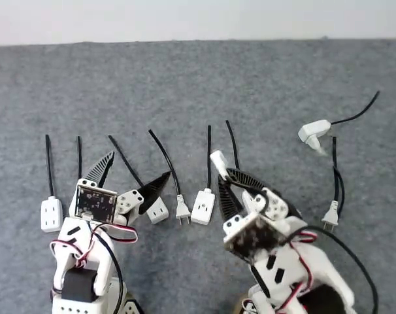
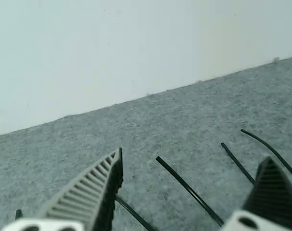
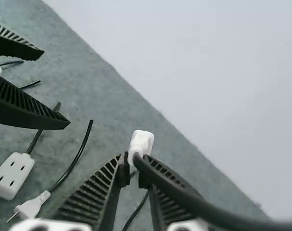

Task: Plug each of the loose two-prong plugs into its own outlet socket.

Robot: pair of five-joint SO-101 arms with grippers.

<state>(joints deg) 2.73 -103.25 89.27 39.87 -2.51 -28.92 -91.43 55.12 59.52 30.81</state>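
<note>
Black ribbed plastic, tapering to points, makes the fingers of both our claws. Nearest, our right gripper (image 1: pixel 223 175) is pinched tight on a white two-prong plug (image 1: pixel 217 161), held above the carpet, its stiff black cord (image 3: pixel 194 202) looping back over the wrist. Our left gripper (image 1: pixel 139 167) stands spread wide, holding nothing. We judge the plug is picked up and insertion comes next. That calls for turning the prongs, hidden from us, to face the slots of the blocky white socket (image 1: pixel 203 206) just beside, which may slide on the grey short-pile carpet (image 1: pixel 185 85). A loose plug (image 1: pixel 182 209) lies next to it. Farther off sits a tilted white block (image 1: pixel 313 131), likely another socket.
</note>
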